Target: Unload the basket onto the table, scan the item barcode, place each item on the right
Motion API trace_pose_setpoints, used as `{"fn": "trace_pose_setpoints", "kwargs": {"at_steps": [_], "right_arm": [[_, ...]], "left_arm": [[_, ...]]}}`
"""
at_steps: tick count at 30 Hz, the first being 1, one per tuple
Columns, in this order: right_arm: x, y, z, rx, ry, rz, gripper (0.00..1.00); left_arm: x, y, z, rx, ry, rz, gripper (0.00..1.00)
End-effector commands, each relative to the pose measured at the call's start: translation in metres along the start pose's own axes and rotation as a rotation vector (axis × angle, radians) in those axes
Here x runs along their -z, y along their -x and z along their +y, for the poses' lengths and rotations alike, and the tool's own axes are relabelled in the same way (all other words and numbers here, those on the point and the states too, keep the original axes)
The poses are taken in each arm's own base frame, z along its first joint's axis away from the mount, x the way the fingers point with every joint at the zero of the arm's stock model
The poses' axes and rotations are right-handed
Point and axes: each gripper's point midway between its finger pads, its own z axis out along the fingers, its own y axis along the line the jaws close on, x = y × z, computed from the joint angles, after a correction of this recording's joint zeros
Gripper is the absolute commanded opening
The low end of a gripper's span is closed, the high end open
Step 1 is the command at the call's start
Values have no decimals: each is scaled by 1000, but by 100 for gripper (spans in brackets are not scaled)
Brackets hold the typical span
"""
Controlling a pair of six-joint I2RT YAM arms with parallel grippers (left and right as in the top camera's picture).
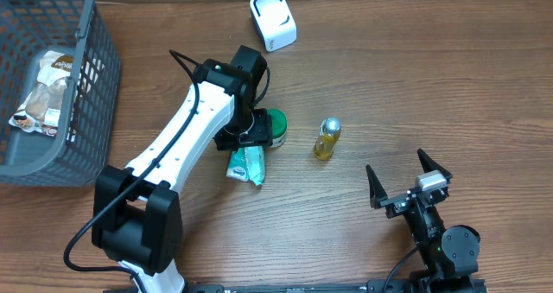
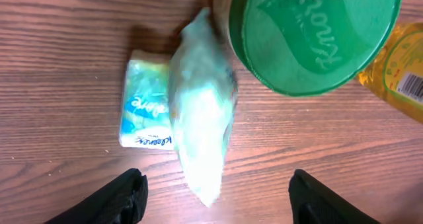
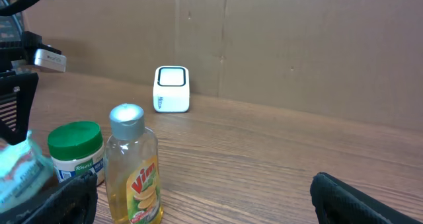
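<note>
Left gripper [image 2: 218, 182] spread, clear both sides of tissue pack [image 2: 201, 118]; green jar [image 2: 317, 32] crowds its far edge; right gripper [image 1: 394, 160] spread

The left arm [image 1: 186, 124] stretches forward and inward from its base, wrist bent so the left gripper [image 1: 251, 136] points straight down, its dark fingers [image 2: 124, 199] spread well apart. The right arm [image 1: 442, 241] is folded low by its base, the right gripper [image 1: 395, 161] facing forward with jaws wide apart.
</note>
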Motion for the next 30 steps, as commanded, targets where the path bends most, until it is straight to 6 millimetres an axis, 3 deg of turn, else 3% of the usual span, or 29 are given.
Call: {"fn": "trace_pose_setpoints", "kwargs": {"at_steps": [1, 4, 9, 13, 16, 17, 20, 22, 26, 30], "right_arm": [[0, -3, 0, 1, -2, 0, 100], [0, -3, 0, 1, -2, 0, 100], [0, -3, 0, 1, -2, 0, 100], [0, -3, 0, 1, -2, 0, 100], [0, -3, 0, 1, -1, 0, 100], [0, -3, 0, 1, -2, 0, 100], [0, -3, 0, 1, -2, 0, 100], [0, -3, 0, 1, -2, 0, 100], [0, -3, 0, 1, -2, 0, 100], [0, -3, 0, 1, -2, 0, 100]], "left_arm": [[8, 2, -9, -17, -46, -7, 66], [34, 19, -8, -43, -61, -71, 66], [106, 52, 20, -5, 6, -240, 66], [171, 80, 70, 87, 142, -435, 67], [215, 95, 122, 200, 293, -580, 69], [238, 100, 155, 277, 389, -648, 70], [260, 106, 201, 381, 500, -724, 90], [266, 114, 224, 397, 530, -747, 97], [270, 120, 270, 425, 574, -753, 100], [261, 120, 311, 446, 571, -712, 100]]}}
